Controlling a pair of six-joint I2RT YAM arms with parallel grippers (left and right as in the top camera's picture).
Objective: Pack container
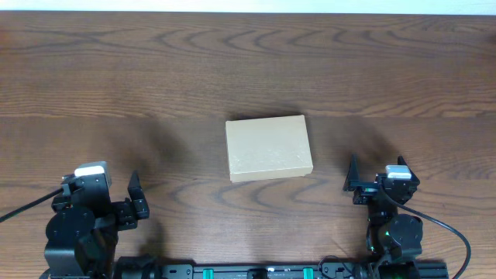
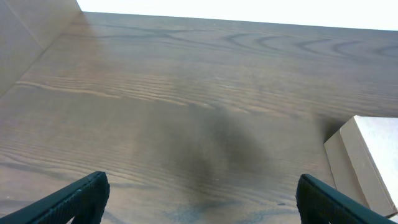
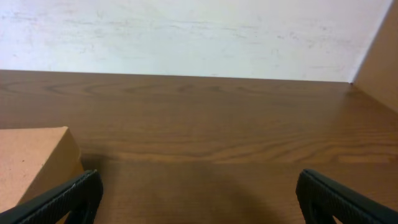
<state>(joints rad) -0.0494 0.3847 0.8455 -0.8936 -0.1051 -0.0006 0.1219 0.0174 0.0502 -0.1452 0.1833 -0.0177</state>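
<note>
The container (image 1: 268, 147) is a plain tan cardboard box lying flat at the middle of the wooden table, its lid shut. Its corner shows at the right edge of the left wrist view (image 2: 364, 158) and at the left edge of the right wrist view (image 3: 31, 165). My left gripper (image 1: 136, 203) moves slowly high above the table at the front left, open and empty; in its own view (image 2: 199, 199) only bare wood lies between the fingers. My right gripper (image 1: 353, 184) hovers at the front right, open and empty, with bare wood between its fingers (image 3: 199, 199). No pens are in view.
The dark wooden table (image 1: 248, 70) ends at a white wall at the back (image 3: 186, 37). A tan panel stands at the far left (image 2: 31, 31) and another at the far right (image 3: 379, 62).
</note>
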